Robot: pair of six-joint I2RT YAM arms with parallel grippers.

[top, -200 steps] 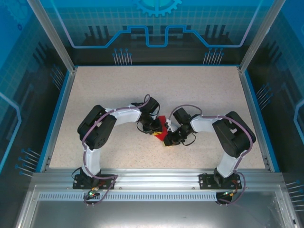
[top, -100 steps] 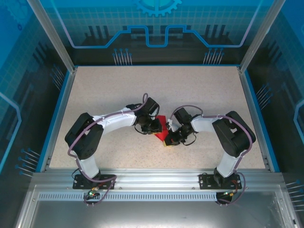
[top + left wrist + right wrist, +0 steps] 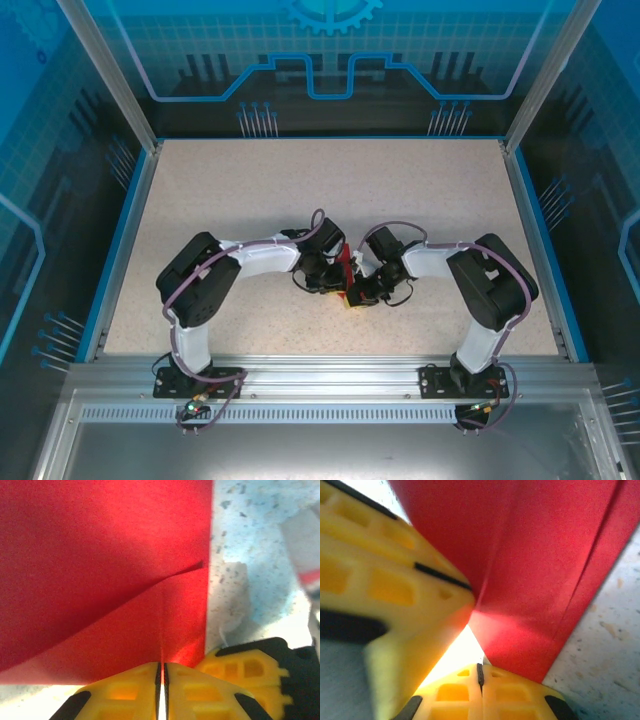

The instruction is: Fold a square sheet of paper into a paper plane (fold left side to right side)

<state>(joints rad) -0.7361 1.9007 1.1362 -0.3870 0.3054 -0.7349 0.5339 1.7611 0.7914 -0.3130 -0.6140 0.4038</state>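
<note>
The square sheet of paper point(image 3: 345, 264) is bright red and lies folded, partly hidden under my two grippers at the table's middle. In the left wrist view the sheet point(image 3: 100, 555) shows a diagonal fold line. My left gripper point(image 3: 161, 672) is shut on its lower edge, with a thin red line running between the jaws. In the right wrist view the paper point(image 3: 535, 555) lies in layers and its bottom corner meets my right gripper point(image 3: 480, 672), which is shut on it. From above, the left gripper point(image 3: 335, 278) and right gripper point(image 3: 357, 292) almost touch. The paper plane is not finished yet.
The speckled beige table point(image 3: 300, 190) has a blue rim, glass walls around it and a metal rail at the near edge. The right gripper's yellow finger point(image 3: 245, 672) crowds the left wrist view. The left gripper's finger point(image 3: 380, 580) sits close in the right wrist view.
The left arm has swung in toward the right gripper. The red paper still lies flat, with more of it now hidden by the left gripper. The right arm has hardly moved.
</note>
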